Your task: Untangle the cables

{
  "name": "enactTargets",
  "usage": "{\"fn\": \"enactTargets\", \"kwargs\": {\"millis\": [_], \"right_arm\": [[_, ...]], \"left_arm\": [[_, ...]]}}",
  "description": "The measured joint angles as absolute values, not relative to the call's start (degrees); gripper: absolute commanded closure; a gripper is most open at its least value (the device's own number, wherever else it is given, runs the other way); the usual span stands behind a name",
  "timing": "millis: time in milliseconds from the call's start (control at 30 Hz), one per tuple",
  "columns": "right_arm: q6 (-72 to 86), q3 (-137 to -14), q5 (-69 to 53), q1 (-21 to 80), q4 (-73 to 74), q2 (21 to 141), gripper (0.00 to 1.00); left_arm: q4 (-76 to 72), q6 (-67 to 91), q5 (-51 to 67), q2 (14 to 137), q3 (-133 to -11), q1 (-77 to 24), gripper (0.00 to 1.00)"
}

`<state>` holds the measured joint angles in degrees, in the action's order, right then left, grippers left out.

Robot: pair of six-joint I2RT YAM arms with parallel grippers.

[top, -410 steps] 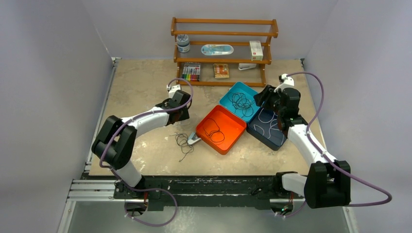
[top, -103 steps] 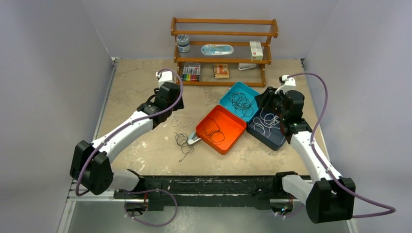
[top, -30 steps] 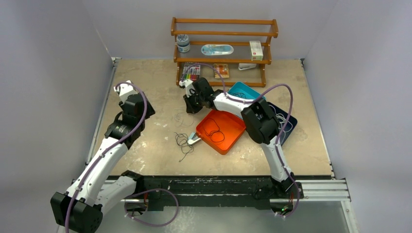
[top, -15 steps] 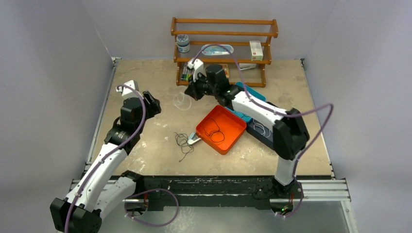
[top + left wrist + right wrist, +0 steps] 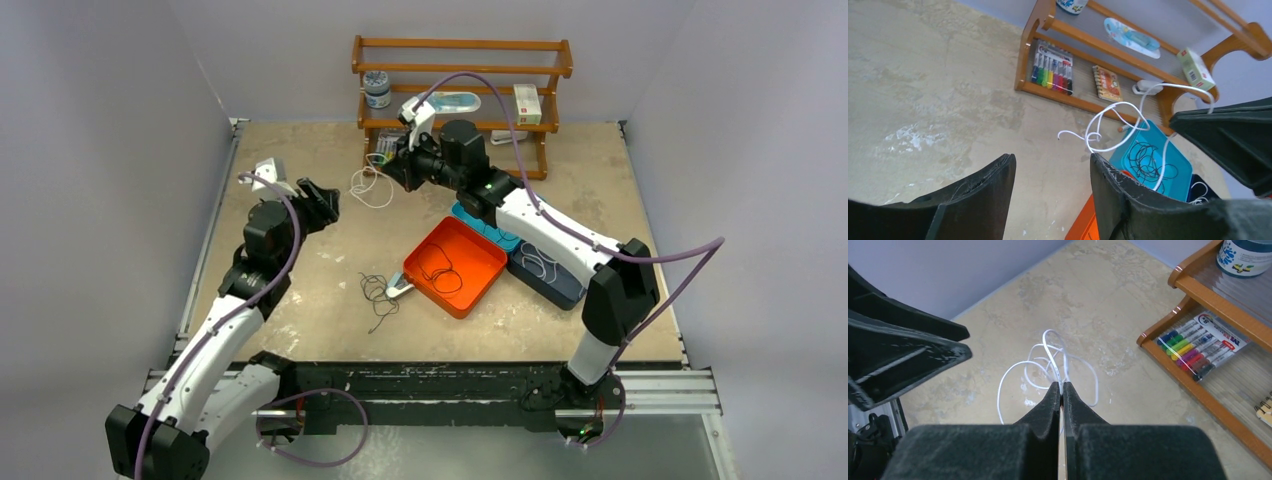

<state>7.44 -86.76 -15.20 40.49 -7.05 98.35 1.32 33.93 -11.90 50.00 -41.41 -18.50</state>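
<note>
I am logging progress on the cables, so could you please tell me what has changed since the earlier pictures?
The right tool swung left from the dark blue tray, shut on the thin white looping cable and lifted it toward the wooden shelf. The left tool pulled back leftward, open. The black cable tangle beside the orange square tray stayed put.

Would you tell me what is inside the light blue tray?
A coil of black cable lies in the light blue tray. Its lower part is hidden behind the left hand's finger, so anything there is unseen.
</note>
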Motion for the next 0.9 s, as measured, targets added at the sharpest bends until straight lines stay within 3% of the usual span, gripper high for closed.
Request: {"fn": "enactTargets", "kwargs": {"millis": [233,900], "right_arm": [[4.1,-85.8,-14.2,40.5,-6.1,98.3,1.00],[-3.6,-85.8,-26.9,40.5,3.2,95.5,1.00]], "left_arm": [[-3.0,33.4,-6.8,47.7,-40.6,-18.5,0.43],[-6.0,25.8,12.3,55.9,-42.8,-18.5,0.41]]}}
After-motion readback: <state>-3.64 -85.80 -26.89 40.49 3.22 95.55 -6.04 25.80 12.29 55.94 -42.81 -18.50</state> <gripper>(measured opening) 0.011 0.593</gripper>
